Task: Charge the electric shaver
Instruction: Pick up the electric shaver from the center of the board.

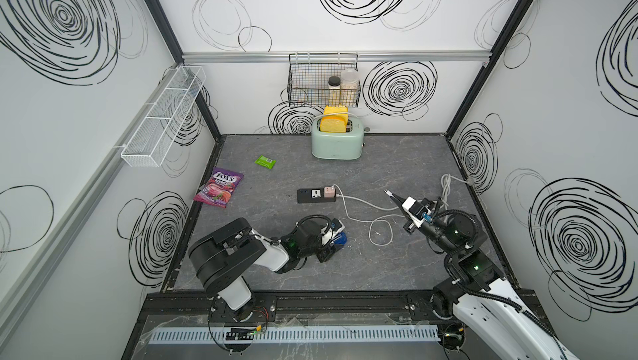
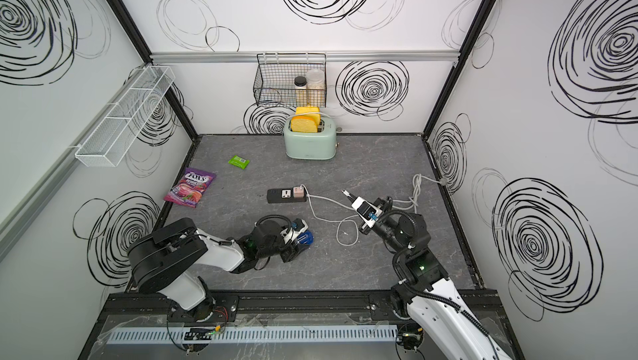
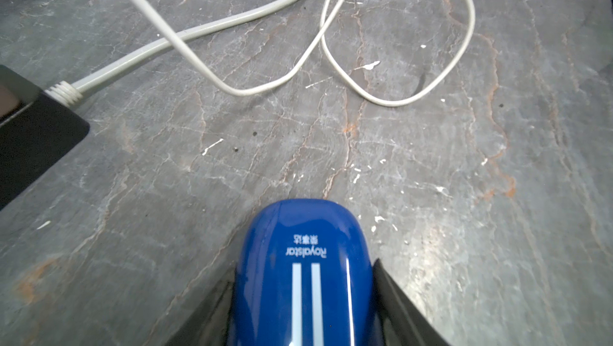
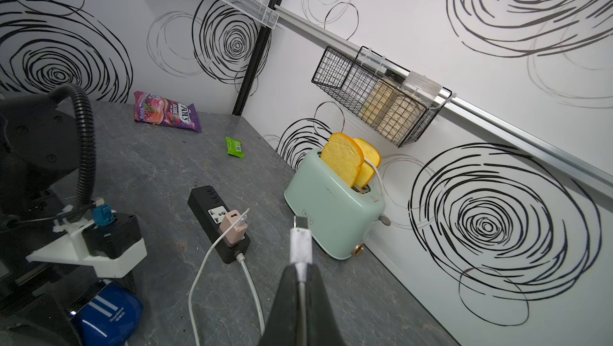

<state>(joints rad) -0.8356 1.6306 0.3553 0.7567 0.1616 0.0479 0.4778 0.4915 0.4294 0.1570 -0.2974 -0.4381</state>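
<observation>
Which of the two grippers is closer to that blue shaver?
Left. The left gripper straddles the blue shaver; the right gripper sits apart, pinching the white cable plug.

Bystanders on the table (image 1: 379,265)
A mint toaster (image 1: 336,146) holds two bread slices (image 1: 333,123); a purple candy bag (image 1: 218,187) lies near a green packet (image 1: 265,161).

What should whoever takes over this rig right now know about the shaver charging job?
Left tool: fingers flank the electric shaver on the table; firm grip not confirmed.
Right tool: shut on the charging cable's connector, held off the table.
Done: the cable's other end sits in the pink adapter on the power strip.
Left: secure the shaver, find its port (not visible), push the connector in.
</observation>
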